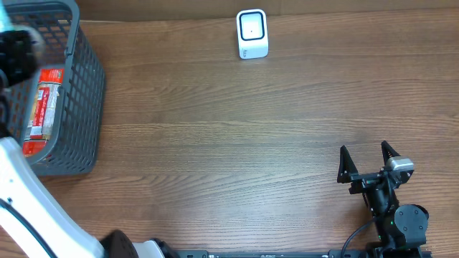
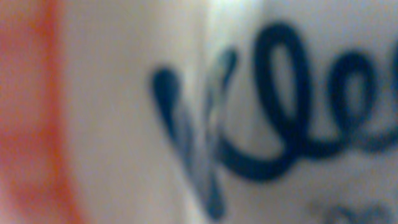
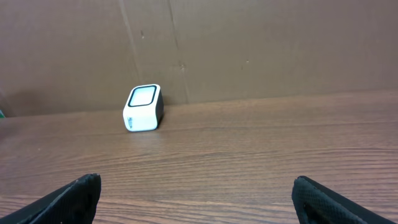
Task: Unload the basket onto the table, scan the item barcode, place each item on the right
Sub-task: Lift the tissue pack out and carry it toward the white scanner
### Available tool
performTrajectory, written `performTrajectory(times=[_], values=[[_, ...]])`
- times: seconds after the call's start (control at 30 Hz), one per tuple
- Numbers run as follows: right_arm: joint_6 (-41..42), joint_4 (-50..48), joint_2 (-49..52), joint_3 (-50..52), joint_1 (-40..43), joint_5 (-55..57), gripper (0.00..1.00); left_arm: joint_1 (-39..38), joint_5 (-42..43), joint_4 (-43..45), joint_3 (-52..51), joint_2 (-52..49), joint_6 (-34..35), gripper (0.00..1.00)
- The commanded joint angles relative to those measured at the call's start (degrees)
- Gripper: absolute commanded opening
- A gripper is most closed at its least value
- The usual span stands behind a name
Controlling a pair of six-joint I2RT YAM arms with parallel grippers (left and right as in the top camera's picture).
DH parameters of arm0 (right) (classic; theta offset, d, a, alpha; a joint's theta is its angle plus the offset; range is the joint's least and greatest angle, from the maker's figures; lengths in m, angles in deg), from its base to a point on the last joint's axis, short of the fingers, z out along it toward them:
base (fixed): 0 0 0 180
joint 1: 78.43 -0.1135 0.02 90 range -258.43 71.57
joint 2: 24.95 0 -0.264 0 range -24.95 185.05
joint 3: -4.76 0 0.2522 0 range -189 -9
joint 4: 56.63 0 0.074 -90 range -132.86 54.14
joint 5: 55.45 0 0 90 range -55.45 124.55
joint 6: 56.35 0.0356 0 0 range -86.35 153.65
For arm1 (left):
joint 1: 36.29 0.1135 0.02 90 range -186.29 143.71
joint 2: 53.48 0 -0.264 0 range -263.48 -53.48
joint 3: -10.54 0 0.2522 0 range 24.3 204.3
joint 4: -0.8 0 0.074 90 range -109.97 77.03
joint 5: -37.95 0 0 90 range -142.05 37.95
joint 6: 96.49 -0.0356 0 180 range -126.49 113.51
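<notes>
In the upper left of the top view sits a grey basket. Inside it lies a red and white pack, close to the basket's right side. The left gripper hangs over the basket near the top left corner. It looks dark and blurry. Its own camera is so close to an item that the white wrap fills the whole picture, with big blue curly letters in the middle and right and an orange stripe down the left edge. I cannot tell if its fingers are spread or pinching.

The brown wooden table fills the middle. At the top middle stands a small white scanner, far from the basket.

In the lower right is the right gripper. Its black fingers are spread wide and hold nothing.
</notes>
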Motion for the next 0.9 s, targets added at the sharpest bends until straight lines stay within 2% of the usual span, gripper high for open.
performTrajectory(times=[0.0, 0.17, 0.4, 0.67, 0.87], values=[[-0.2, -0.3, -0.6, 0.6, 0.2, 0.1, 1.00, -7.8, 3.7, -3.0, 1.3, 6.6, 1.1, 0.50], [-0.2, -0.3, -0.6, 0.6, 0.2, 0.1, 1.00, -19.6, 3.6, -10.3, 1.2, 8.9, 0.7, 0.50], [-0.2, -0.3, -0.6, 0.6, 0.2, 0.1, 1.00, -35.1, 3.2, -17.8, 1.1, 6.8, -1.4, 0.49], [-0.2, -0.3, -0.6, 0.6, 0.2, 0.1, 1.00, -52.6, 2.3, -23.1, -0.4, -0.5, -5.3, 0.47], [-0.2, -0.3, -0.6, 0.6, 0.2, 0.1, 1.00, -63.4, 0.1, -23.2, -1.2, -9.4, -5.3, 0.45]])
